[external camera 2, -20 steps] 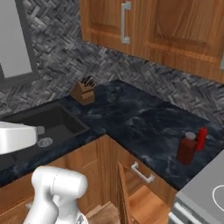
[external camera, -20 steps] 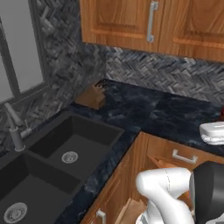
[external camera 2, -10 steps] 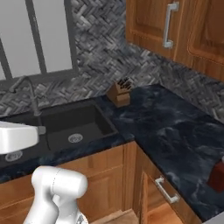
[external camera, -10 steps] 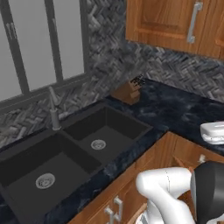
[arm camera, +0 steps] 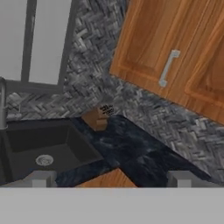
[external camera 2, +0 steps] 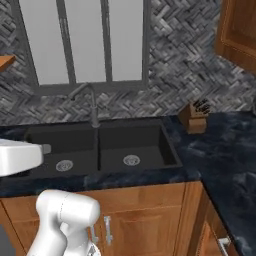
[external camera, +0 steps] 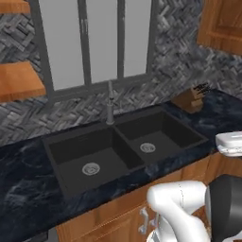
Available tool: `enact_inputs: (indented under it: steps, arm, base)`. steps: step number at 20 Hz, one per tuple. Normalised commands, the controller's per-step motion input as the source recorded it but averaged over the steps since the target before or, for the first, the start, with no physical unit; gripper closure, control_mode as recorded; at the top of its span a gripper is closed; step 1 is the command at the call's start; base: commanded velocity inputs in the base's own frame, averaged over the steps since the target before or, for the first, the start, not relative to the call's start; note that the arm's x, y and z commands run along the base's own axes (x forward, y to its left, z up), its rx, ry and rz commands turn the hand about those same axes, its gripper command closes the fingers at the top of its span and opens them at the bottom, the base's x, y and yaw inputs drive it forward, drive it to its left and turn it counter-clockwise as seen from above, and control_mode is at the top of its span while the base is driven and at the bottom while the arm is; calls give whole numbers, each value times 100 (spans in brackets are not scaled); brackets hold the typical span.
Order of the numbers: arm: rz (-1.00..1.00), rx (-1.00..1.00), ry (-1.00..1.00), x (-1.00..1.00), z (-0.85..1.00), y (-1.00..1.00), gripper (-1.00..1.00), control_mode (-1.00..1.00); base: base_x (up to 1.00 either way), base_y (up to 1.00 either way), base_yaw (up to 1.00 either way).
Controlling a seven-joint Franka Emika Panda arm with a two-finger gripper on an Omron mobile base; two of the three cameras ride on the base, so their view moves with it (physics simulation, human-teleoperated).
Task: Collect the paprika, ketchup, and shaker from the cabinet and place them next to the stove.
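Rendered kitchen scene under even, moderate light with no visible lamp. The window [external camera: 99,45] at twelve o'clock in both base views is a flat pale grey, bright but without glare. The black double sink [external camera 2: 100,145] is the darkest area, its basins nearly featureless. The dark counter [external camera: 28,189] carries faint mottled sheen. Shadows are soft and weak; the knife block [external camera 2: 195,117] casts hardly any. All views are low in detail and slightly soft, the hand view softest, its wall tiles [arm camera: 92,83] smeared. No edge distortion.
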Motion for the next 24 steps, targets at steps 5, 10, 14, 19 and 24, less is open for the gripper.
enact_inputs:
  steps: [5, 10, 14, 19, 24]
  arm:
    - [0, 0, 0, 0, 0, 0, -100, 100]
    - [0, 0, 0, 0, 0, 0, -100, 100]
    - [0, 0, 0, 0, 0, 0, -100, 100]
    - [0, 0, 0, 0, 0, 0, -100, 100]
    - [0, 0, 0, 0, 0, 0, -100, 100]
  base:
    - [-4, 50, 54]
    - [0, 55, 56]
    - [1, 55, 49]
    - [15, 55, 32]
    - [25, 9, 0]
